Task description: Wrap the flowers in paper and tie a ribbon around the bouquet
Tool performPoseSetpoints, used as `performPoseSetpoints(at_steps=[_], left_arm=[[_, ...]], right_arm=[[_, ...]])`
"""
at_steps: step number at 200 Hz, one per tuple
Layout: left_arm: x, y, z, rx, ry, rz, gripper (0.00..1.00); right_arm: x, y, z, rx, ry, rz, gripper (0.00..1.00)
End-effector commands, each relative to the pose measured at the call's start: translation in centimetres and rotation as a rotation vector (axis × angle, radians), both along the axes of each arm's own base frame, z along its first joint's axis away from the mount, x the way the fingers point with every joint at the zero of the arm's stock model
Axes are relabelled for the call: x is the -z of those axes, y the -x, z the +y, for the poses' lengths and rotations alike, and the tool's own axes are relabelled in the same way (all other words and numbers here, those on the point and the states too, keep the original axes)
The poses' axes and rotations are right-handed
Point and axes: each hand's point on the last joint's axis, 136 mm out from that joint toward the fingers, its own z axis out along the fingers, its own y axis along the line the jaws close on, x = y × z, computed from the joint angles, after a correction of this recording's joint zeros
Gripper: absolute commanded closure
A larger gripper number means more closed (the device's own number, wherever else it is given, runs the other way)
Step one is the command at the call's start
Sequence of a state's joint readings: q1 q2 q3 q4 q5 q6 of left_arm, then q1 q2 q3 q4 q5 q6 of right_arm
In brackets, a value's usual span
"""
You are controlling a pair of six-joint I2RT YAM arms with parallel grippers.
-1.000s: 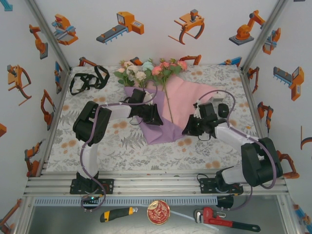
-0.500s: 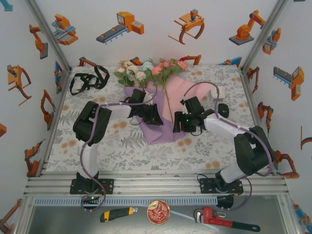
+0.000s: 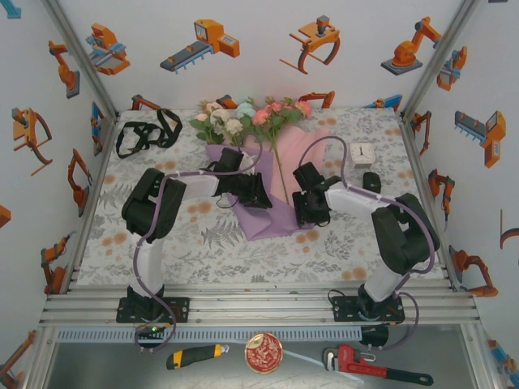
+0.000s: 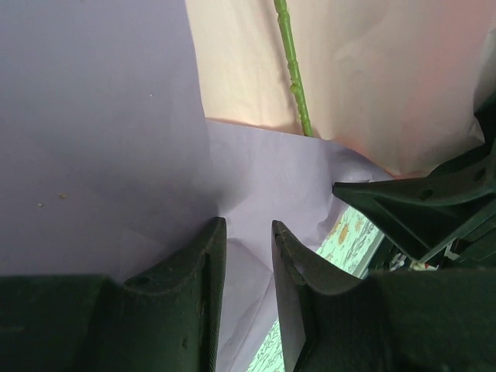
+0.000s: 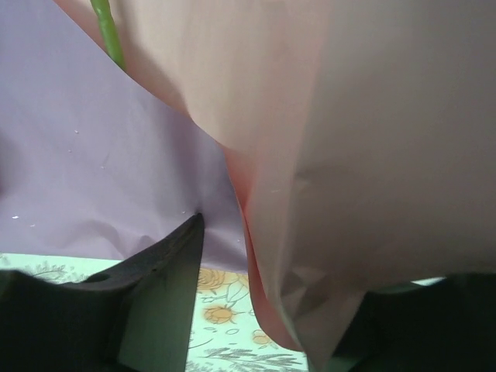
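The right pincer (image 3: 308, 212) sits just right of the stem (image 3: 280, 174), near its cut end. Its jaws stand well apart with the pink flap (image 5: 349, 155) of the paper (image 3: 263, 220) draped between them and over the outer jaw, so it is released, bearing against the flap rather than pinching it. The left pincer (image 4: 246, 229) rests on the other side of the stem, on the lilac fold (image 4: 93, 116). Its jaws are nearly together with paper showing in the slit, and I cannot tell whether it pinches that fold. The flowers (image 3: 243, 117) lie on the sheet on the counter (image 3: 203, 243), their long axis running from the blooms at the far end to the cut end between the two pincers. As I judge it, what matters next is that the loose flap lies right of the stem and must cross it leftward, square to that axis, onto the lilac fold. The right arm is the nearer one for that. The ribbon (image 3: 146, 134) lies well left of the stem, untouched.
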State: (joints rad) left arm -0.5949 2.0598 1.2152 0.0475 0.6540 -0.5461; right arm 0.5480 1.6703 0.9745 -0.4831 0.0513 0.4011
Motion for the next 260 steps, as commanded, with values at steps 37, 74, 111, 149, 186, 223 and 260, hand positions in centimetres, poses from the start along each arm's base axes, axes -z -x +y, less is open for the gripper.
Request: performPoseSetpoints(at_steps=[37,74,111,149,186,223,260], left_arm=[[2.3,0.7,0.6,-0.01,-0.051,0.034,0.67],[2.4,0.5,0.3,-0.007,-0.048,0.041,0.67],[2.5,0.3,0.1,-0.008,-0.048,0.043,0.67],[-0.8,-0.7,0.4,-0.035,-0.041,-0.028,0.65],[-6.1,-1.9,3.2,-0.096,-0.113,-0.158,0.54],[-9.7,-3.6,8.6,-0.261,-0.182,-0.23,0.48],[-8.3,-4.8,16.7,-0.507,-0.368,-0.22,0.45]], right_arm=[[-3.7,-0.2,2.1,-0.024,-0.146,-0.083,0.55],[-6.7,-0.7,5.4,-0.076,-0.302,-0.109,0.81],[-8.3,-0.3,8.3,-0.206,-0.399,-0.115,1.0],[-7.5,-0.9,6.7,-0.205,-0.262,-0.097,0.99],[-6.9,-1.4,5.8,-0.219,-0.175,-0.082,0.92],[-6.8,-1.6,6.6,-0.224,-0.205,-0.071,0.97],[-7.6,-1.8,7.4,-0.244,-0.235,-0.074,0.92]])
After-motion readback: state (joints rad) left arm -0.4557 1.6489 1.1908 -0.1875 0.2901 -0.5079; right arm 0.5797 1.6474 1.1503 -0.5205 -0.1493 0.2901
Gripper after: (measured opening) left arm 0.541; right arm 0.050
